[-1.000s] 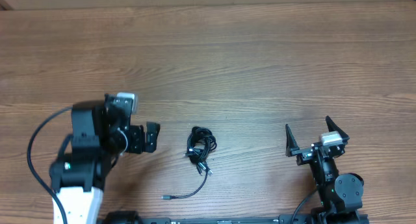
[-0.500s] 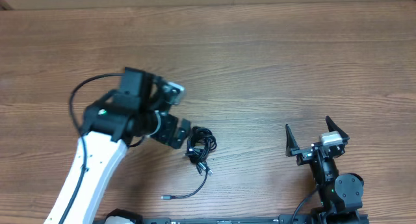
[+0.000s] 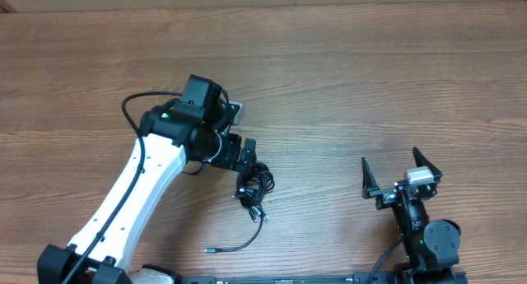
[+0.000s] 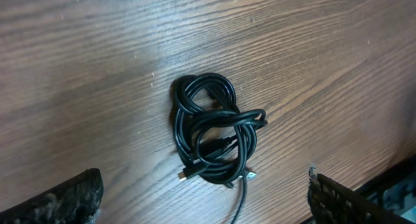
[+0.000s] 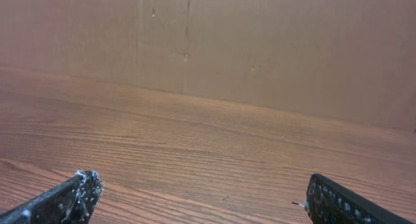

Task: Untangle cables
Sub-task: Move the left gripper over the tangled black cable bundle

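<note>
Looking down at cables, centre of frame: tight black knot on wooden table, loose tail toward lower edge. Moving toward it with left gripper, spread wide, empty. Right gripper also open and empty, lower right, idle. Likely light, limp, springy; best pinched at outer top loop.

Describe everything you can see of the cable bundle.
The cables are thin, glossy black cords knotted into a small oval bundle of overlapping loops. Small plug ends show at its near edge, and one loose tail curves away, ending in a plug. It lies flat on the wooden table; the open left gripper is moving toward it, not gripping.
</note>
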`<action>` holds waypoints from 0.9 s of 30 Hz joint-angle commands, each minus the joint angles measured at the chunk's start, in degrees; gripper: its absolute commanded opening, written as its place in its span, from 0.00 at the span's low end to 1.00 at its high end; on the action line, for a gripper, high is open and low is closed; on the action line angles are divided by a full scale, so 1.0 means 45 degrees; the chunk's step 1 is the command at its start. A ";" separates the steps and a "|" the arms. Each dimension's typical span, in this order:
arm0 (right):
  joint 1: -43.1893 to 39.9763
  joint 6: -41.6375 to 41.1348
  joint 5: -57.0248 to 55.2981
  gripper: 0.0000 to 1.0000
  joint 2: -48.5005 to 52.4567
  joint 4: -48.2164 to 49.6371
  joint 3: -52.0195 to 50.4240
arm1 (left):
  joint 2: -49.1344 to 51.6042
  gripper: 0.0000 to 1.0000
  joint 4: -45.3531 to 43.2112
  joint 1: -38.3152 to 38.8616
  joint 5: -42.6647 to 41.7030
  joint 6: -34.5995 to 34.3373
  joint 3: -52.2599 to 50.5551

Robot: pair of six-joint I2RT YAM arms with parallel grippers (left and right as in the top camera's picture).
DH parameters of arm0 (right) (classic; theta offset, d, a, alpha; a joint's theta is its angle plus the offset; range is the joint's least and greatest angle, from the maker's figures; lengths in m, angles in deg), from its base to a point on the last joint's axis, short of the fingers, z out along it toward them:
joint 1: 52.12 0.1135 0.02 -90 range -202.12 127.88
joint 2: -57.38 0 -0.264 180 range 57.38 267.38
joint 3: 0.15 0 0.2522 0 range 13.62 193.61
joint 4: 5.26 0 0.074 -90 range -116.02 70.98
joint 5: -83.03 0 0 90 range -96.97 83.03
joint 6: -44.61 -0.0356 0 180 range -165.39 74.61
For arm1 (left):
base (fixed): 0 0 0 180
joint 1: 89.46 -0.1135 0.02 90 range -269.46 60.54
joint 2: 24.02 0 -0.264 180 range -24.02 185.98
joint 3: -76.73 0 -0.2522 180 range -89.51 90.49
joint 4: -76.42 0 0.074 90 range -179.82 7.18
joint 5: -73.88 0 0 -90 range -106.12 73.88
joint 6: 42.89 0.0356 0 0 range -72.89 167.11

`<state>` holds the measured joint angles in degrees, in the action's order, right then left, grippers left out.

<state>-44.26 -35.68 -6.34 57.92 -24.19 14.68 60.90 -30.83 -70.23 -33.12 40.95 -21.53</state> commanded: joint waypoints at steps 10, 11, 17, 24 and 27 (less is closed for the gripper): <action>-0.0049 0.0053 -0.0107 1.00 -0.0083 0.0073 -0.0131 | 0.1617 1.00 0.0418 0.0738 0.3143 -0.0748 0.0306; -0.0049 0.0053 -0.0107 1.00 -0.0083 0.0073 -0.0131 | 0.1710 0.99 0.0418 0.0733 0.3211 -0.0461 0.0306; -0.0049 0.0053 -0.0107 1.00 -0.0083 0.0073 -0.0131 | 0.2579 0.85 0.0651 0.0743 0.2725 0.2467 0.0306; -0.0049 0.0053 -0.0107 1.00 -0.0083 0.0073 -0.0131 | 0.3745 0.96 0.0588 0.0748 0.0928 0.6028 0.0306; -0.0049 0.0053 -0.0107 1.00 -0.0083 0.0073 -0.0131 | 0.4245 0.98 0.0121 0.0743 0.0792 0.6543 0.0306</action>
<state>-44.26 -35.68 -6.34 57.92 -24.17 14.68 77.97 -28.67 -67.24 -26.19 63.03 -21.46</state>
